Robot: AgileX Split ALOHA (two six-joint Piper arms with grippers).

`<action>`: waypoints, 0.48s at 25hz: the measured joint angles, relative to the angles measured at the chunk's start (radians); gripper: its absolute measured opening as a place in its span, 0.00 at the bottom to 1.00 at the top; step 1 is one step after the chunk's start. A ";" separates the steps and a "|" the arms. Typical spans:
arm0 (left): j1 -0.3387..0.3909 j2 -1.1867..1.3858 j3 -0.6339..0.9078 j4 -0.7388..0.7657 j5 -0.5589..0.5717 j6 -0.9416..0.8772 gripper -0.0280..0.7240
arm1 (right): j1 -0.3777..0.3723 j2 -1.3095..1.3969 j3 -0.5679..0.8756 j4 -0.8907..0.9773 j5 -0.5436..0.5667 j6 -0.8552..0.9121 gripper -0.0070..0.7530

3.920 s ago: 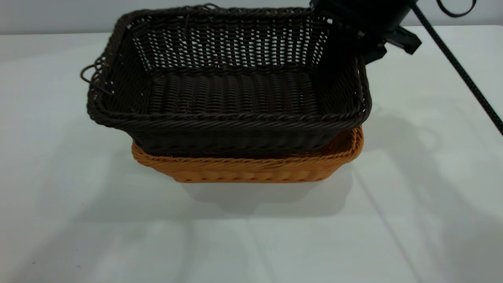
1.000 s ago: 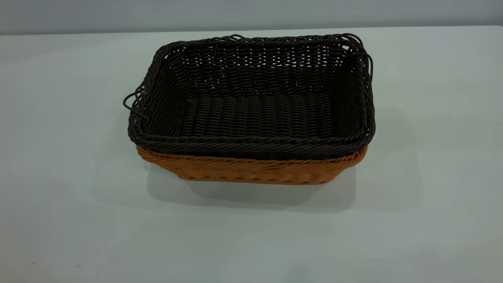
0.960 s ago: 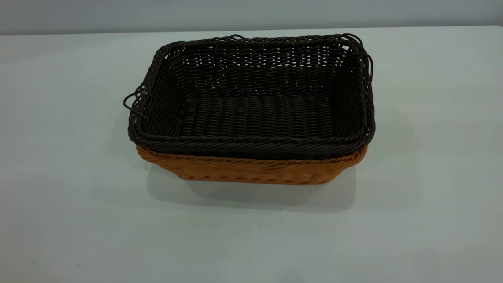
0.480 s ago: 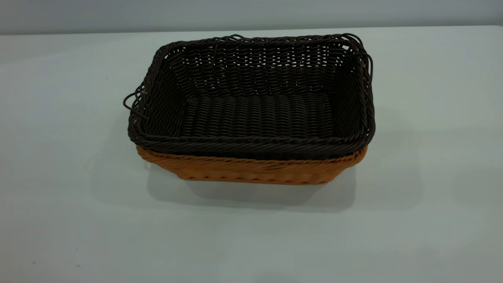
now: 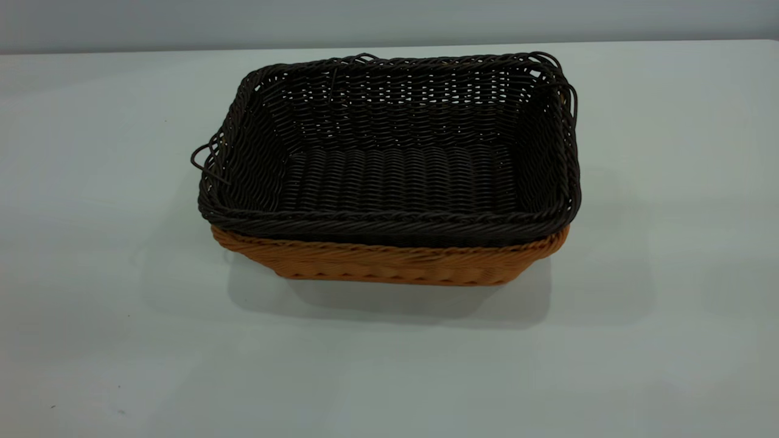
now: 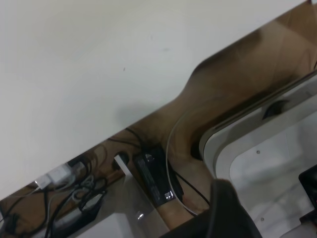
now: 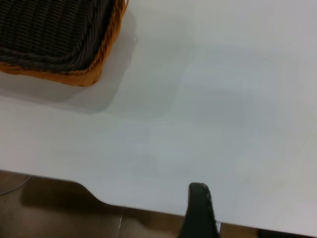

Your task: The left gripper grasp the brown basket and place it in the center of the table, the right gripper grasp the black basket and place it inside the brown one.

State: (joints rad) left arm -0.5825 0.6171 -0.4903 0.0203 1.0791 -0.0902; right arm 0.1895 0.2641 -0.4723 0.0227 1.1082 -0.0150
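The black basket (image 5: 395, 176) sits nested inside the brown basket (image 5: 389, 264) in the middle of the white table (image 5: 669, 182). Only the brown basket's front wall and rim show below the dark rim. Neither gripper appears in the exterior view. In the right wrist view, a corner of the black basket (image 7: 44, 29) and the brown basket's rim (image 7: 84, 77) lie far from my right gripper (image 7: 198, 210), which hovers over the table's near edge (image 7: 148, 198). My left gripper (image 6: 228, 208) hangs past the table's edge (image 6: 148, 111), away from both baskets.
Below the table edge in the left wrist view are a wooden floor, tangled cables (image 6: 74, 198), a black box (image 6: 156, 178) and a pale rounded base (image 6: 257, 153). Bare tabletop surrounds the baskets on all sides.
Since the earliest frame the right arm has left the black basket's far right corner, and that basket has dropped deeper into the brown one. Over the last second neither basket has moved.
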 joint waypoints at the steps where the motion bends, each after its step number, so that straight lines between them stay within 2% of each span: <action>1: 0.000 -0.007 0.000 0.000 0.000 0.000 0.58 | 0.000 0.000 0.000 0.000 0.000 0.001 0.66; 6: 0.000 -0.057 0.000 0.000 0.000 0.000 0.57 | -0.009 -0.033 0.000 0.001 -0.002 0.002 0.66; 9: 0.001 -0.096 0.000 -0.001 0.001 0.001 0.57 | -0.068 -0.113 0.000 0.002 -0.002 0.002 0.66; 12: 0.060 -0.140 0.000 -0.010 0.002 0.001 0.57 | -0.101 -0.243 0.000 0.001 -0.002 0.002 0.66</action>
State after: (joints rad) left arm -0.5220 0.4772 -0.4903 0.0099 1.0812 -0.0893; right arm 0.0885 0.0210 -0.4723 0.0236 1.1064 -0.0127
